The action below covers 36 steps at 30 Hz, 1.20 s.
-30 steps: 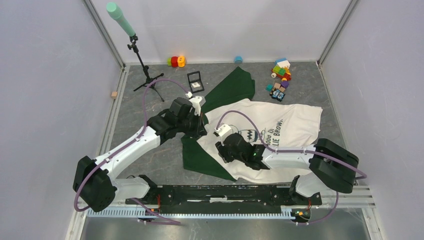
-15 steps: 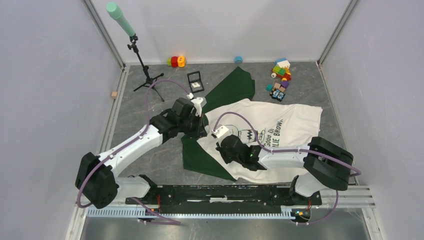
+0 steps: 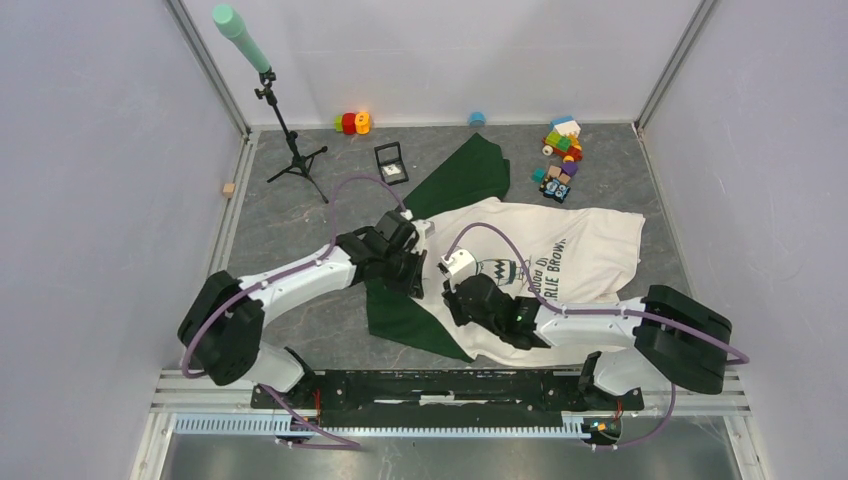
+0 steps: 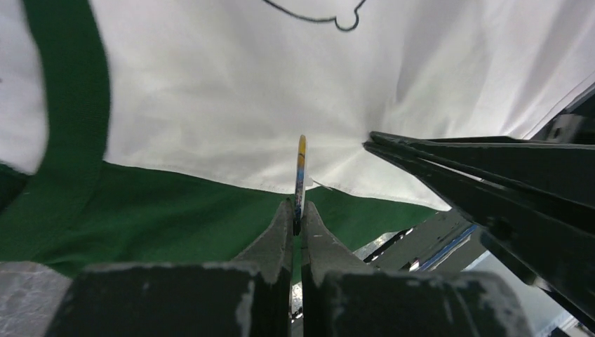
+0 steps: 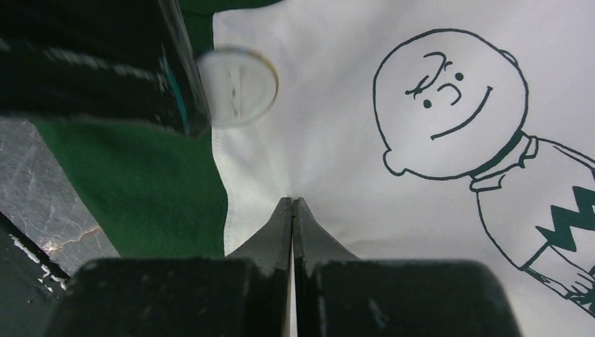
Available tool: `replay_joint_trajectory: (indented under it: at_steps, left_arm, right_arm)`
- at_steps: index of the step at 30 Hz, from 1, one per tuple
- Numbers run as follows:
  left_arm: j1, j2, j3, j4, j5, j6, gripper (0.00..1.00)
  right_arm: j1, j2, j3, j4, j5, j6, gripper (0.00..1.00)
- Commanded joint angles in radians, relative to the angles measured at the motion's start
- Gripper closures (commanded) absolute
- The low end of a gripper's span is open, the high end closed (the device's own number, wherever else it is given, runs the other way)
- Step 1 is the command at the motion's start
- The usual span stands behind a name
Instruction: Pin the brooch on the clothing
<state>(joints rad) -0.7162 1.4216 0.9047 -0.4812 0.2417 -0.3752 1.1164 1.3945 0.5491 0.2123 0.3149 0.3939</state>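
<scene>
The cream-white T-shirt (image 3: 585, 250) with green sleeves lies spread on the table. My left gripper (image 3: 424, 268) is shut on the brooch (image 4: 300, 172), a thin disc seen edge-on in the left wrist view, held at the shirt's near-left edge. In the right wrist view the brooch (image 5: 237, 86) is a pale blurred disc above the white cloth, left of the cartoon boy's head (image 5: 449, 105). My right gripper (image 5: 292, 203) is shut, its tips pinching the white cloth just beside the brooch. It also shows in the top view (image 3: 447, 287).
A small black box (image 3: 391, 163) with white lining lies beyond the shirt's far sleeve. A tripod (image 3: 290, 150) stands at the back left. Toy blocks (image 3: 560, 155) are at the back right, coloured toys (image 3: 352, 122) at the back wall, and a small wooden block (image 3: 229, 188) at the left edge.
My left arm has swung right and nearer, carrying the brooch over the shirt's edge, close to the right gripper. The right gripper has closed, still on the cloth.
</scene>
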Motion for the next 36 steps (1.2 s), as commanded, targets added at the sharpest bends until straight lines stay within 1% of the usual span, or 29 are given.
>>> replay_joint_trajectory:
  at_steps: [1, 5, 15, 20, 36]
  left_arm:
    - [-0.051, 0.057, 0.029, -0.013, 0.015, -0.019, 0.98]
    - [-0.064, 0.084, 0.044, -0.017, 0.007, -0.018, 0.98]
    - [-0.102, 0.142, 0.062, -0.042, -0.014, -0.009, 0.98]
    - [-0.124, 0.161, 0.071, -0.060, -0.047, 0.003, 0.98]
    - [-0.137, 0.197, 0.082, -0.069, -0.031, 0.004, 0.98]
  right_arm:
    - [0.003, -0.050, -0.030, 0.090, 0.039, 0.025, 1.00]
    - [0.004, -0.064, -0.061, 0.126, 0.031, 0.039, 1.00]
    - [0.004, -0.074, -0.125, 0.255, -0.042, 0.102, 1.00]
    - [0.004, -0.072, -0.146, 0.310, -0.075, 0.126, 1.00]
    - [0.005, -0.004, -0.159, 0.422, -0.161, 0.174, 1.00]
